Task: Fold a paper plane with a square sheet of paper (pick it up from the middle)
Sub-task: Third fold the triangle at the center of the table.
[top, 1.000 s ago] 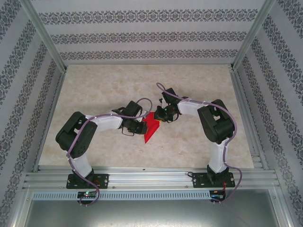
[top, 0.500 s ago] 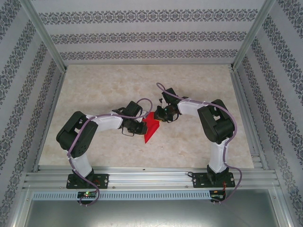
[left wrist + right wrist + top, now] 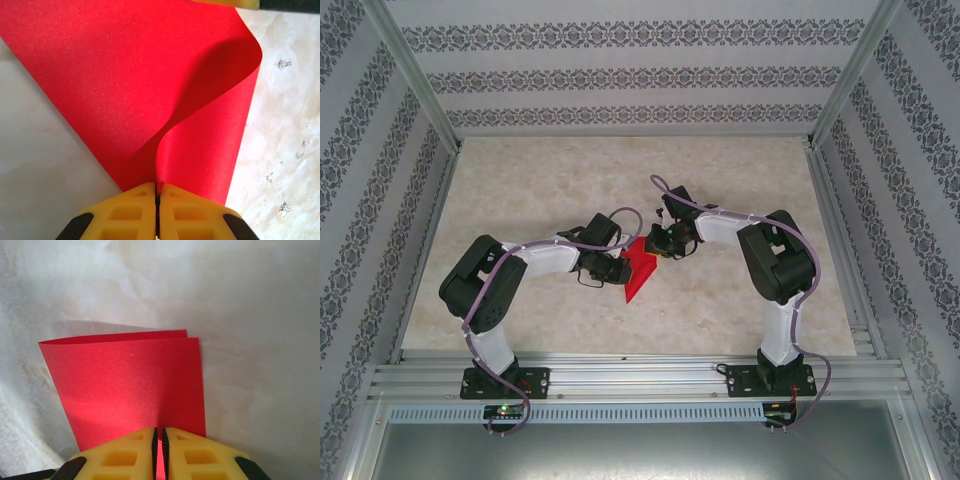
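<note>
Curved red square sheet of paper (image 3: 640, 268), pinched tight at one edge by left gripper (image 3: 158, 192), right gripper (image 3: 159, 437) slightly open at the opposite edge

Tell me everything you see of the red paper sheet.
The square sheet of paper is thin, plain bright red, matte. It is bent over on itself in a loose, uncreased curve, two layers showing. With the right gripper slightly open at the opposite edge, the left gripper pinches an edge, holding it between the arms over the marbled table.

A marbled beige tabletop (image 3: 720, 170) lies between floral-patterned walls (image 3: 620, 60), aluminium rails (image 3: 640, 375) along its near edge.
</note>
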You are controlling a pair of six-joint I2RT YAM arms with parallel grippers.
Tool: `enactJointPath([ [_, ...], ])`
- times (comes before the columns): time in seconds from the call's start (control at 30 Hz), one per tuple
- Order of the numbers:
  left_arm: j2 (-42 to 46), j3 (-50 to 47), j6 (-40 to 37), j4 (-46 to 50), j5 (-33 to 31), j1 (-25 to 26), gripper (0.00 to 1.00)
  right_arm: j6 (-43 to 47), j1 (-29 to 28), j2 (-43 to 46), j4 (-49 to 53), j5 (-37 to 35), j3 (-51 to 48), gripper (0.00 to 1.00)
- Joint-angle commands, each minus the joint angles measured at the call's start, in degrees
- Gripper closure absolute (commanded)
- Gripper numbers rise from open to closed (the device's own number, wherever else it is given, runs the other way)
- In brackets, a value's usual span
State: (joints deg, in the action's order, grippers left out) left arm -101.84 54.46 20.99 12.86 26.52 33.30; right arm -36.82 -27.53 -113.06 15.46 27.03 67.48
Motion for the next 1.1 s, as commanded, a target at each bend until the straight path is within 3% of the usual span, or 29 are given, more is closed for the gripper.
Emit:
enactJointPath([
  [0.0,1.05,0.1,-1.43,0.33,-0.13,0.28,0.9,1.0,-0.51,-1.9,2.5,-0.84,-0.88,0.86],
  [0.83,-1.97,-0.55,-1.22,-1.44,-0.2,0.54,0.89,0.56,-0.51,-2.42,1.67,-0.54,-1.63,0.85],
  [1.07,-3.21,-0.74,-0.69,-1.04,-0.03,0.63,0.91,-0.48,0.36,3.64,0.84,1.63,-1.04,0.81],
])
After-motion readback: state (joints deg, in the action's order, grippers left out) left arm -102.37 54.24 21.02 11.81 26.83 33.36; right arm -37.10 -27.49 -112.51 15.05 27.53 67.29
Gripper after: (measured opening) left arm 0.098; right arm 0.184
